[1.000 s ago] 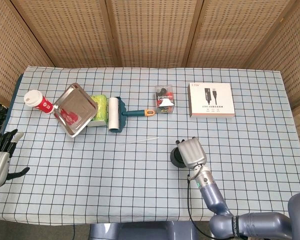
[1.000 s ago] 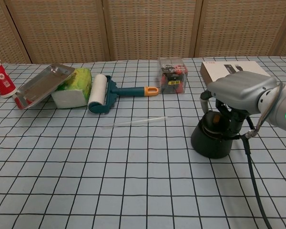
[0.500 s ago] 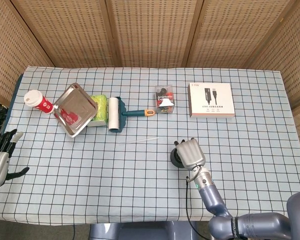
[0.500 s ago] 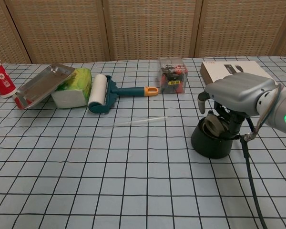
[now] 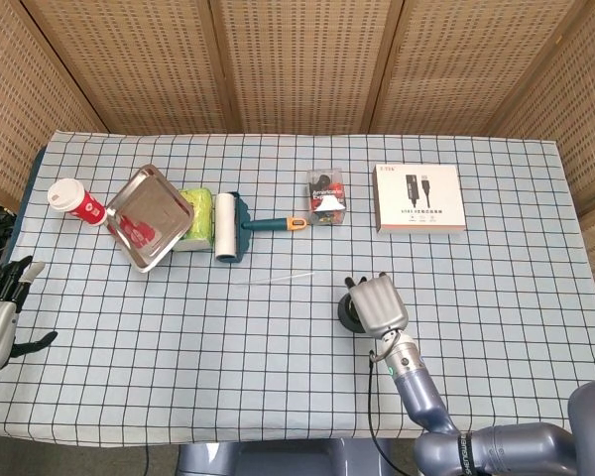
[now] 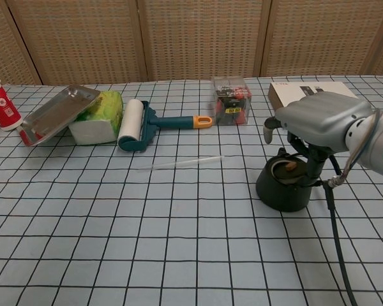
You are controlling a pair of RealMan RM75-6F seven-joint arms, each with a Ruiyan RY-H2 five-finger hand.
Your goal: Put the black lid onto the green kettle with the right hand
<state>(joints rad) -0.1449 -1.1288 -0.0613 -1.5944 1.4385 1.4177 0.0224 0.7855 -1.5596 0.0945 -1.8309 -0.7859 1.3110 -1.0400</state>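
The dark green kettle [image 6: 282, 188] stands right of the table's middle and shows in the head view as a dark round body [image 5: 350, 313] under my right hand. The black lid [image 6: 285, 167], with a tan knob, lies level in the kettle's mouth. My right hand [image 6: 319, 118] hovers just above it. Its thumb hangs down at the lid's right, and a finger sticks out to the left, apart from the lid. In the head view this hand [image 5: 379, 302] covers most of the kettle. My left hand [image 5: 0, 312] hangs off the table's left edge with its fingers spread, holding nothing.
At the back left are a red cup [image 5: 76, 201], a tilted metal tray [image 5: 149, 218] leaning on a green-and-white pack [image 6: 97, 118], and a lint roller [image 5: 228, 226]. A clear box [image 5: 326, 196] and a white cable box [image 5: 417, 198] lie behind the kettle. A thin clear stick [image 5: 274, 278] lies mid-table.
The lid, tilted under the right hand's fingers half a second ago, now lies flat in the kettle's mouth. The right hand has risen slightly. The left hand has not moved.
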